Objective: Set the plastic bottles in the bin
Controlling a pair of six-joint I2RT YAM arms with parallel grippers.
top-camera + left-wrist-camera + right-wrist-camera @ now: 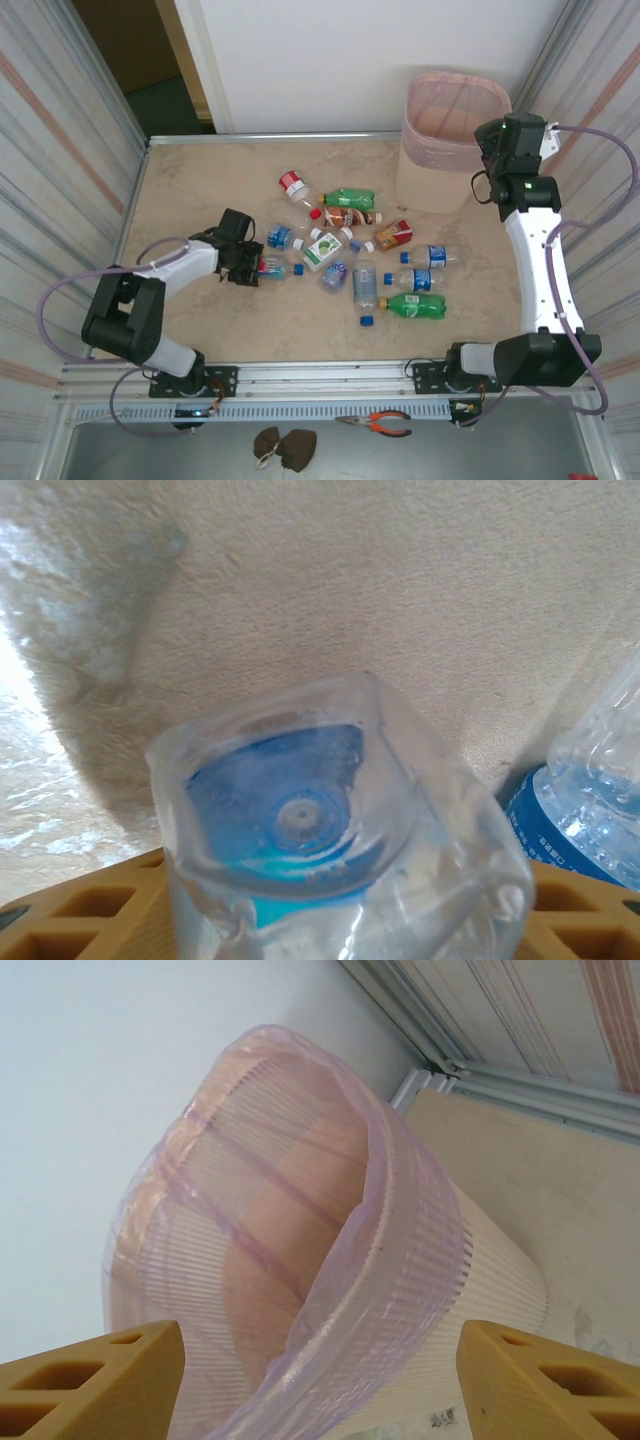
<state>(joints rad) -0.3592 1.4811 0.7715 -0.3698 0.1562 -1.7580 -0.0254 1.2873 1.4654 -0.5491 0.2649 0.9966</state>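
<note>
Several plastic bottles (348,198) lie scattered mid-table, clear or green, with red, blue and green labels. My left gripper (250,268) is low at the left edge of the pile. Its yellow fingers (90,910) flank a clear bottle with a blue label (300,820), seen bottom-first; my left gripper (340,920) is closing on it. Another blue-labelled bottle (590,800) lies just to its right. The pale pink bin (455,110) stands at the back right. My right gripper (495,140) hovers at its right rim, open and empty; the bin (400,1260) shows beyond my right gripper (320,1380).
A bottle with a green-and-white label lies among the others, and the blue caps (366,321) are on the bottles. Orange-handled pliers (380,423) rest on the ledge below the table's front rail. Ribbed walls close in the left and right sides.
</note>
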